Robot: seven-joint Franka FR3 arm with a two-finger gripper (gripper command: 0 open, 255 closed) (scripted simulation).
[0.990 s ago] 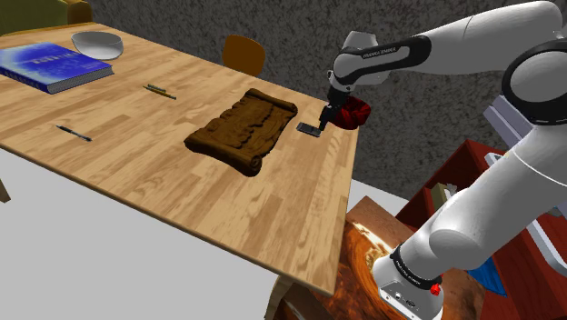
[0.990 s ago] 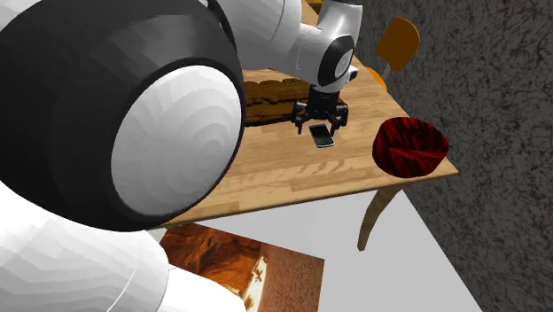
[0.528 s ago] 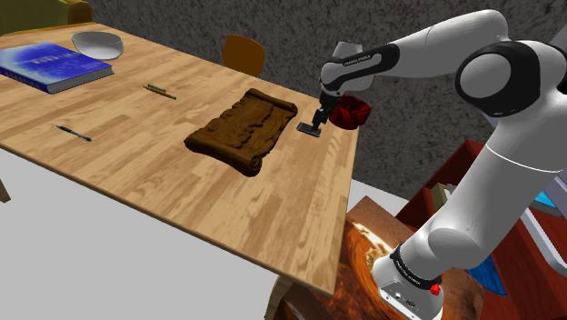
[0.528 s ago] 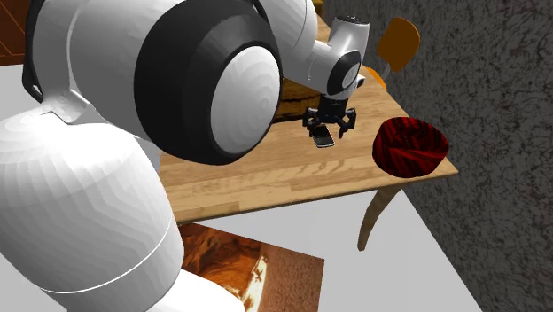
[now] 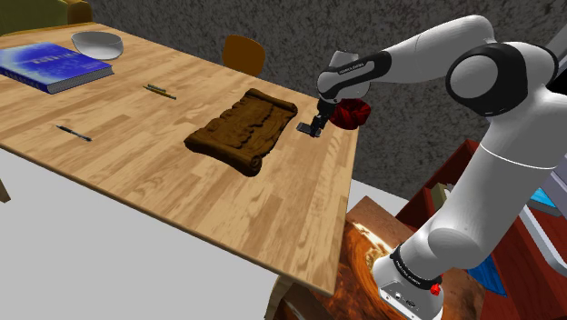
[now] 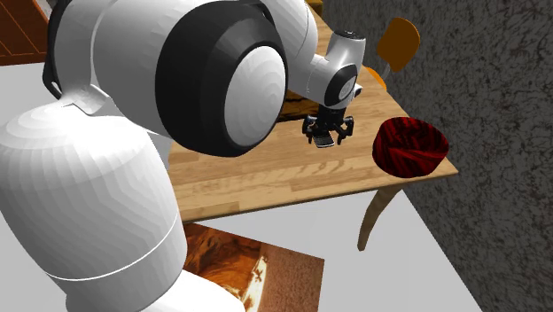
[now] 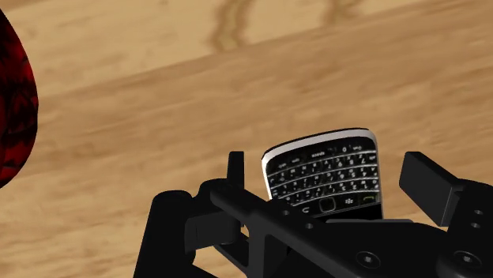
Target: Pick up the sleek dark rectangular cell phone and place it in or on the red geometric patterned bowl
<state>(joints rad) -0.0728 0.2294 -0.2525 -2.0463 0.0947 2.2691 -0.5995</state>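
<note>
The dark cell phone (image 7: 324, 175) with a small keypad lies flat on the wooden table (image 5: 136, 155), near its far corner. My gripper (image 7: 332, 182) is down over it and open: one finger stands on each side of the phone with a small gap. In the shoulder view the gripper (image 5: 316, 125) hides most of the phone (image 5: 305, 129). The second exterior view shows the gripper (image 6: 329, 135) low over the phone (image 6: 324, 141). The red patterned bowl (image 5: 353, 114) (image 6: 409, 147) (image 7: 12, 110) sits a short way off at the table's corner.
A crumpled brown cloth (image 5: 242, 130) lies just beside the phone. Farther along the table are two pens (image 5: 161, 90), a blue book (image 5: 50, 64) and a grey dish (image 5: 98, 43). An orange chair (image 5: 243, 55) stands behind the table. The table edge runs close past the bowl.
The gripper has come down from above the phone until its fingers straddle it. The arm's elbow has swung across. The phone and bowl have stayed put.
</note>
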